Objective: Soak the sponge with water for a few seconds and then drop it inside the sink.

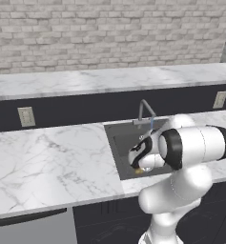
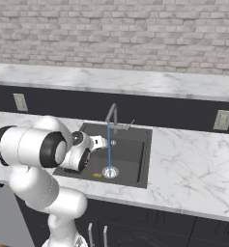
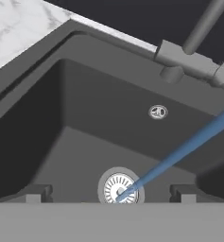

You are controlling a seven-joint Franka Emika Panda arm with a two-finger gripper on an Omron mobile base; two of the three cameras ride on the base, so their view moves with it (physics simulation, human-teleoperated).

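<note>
One sponge [image 2: 97, 175] lies on the sink [image 2: 135, 159] floor beside the drain [image 2: 110, 171]; the gripper [image 3: 108, 194] hangs above, released.

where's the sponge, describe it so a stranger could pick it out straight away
Find the dark sink set into the marble counter, under the grey faucet. On its floor, beside the round silver drain where the water lands, lies the sponge: a tiny mustard-yellow piece, the only warm colour in the basin.
</note>
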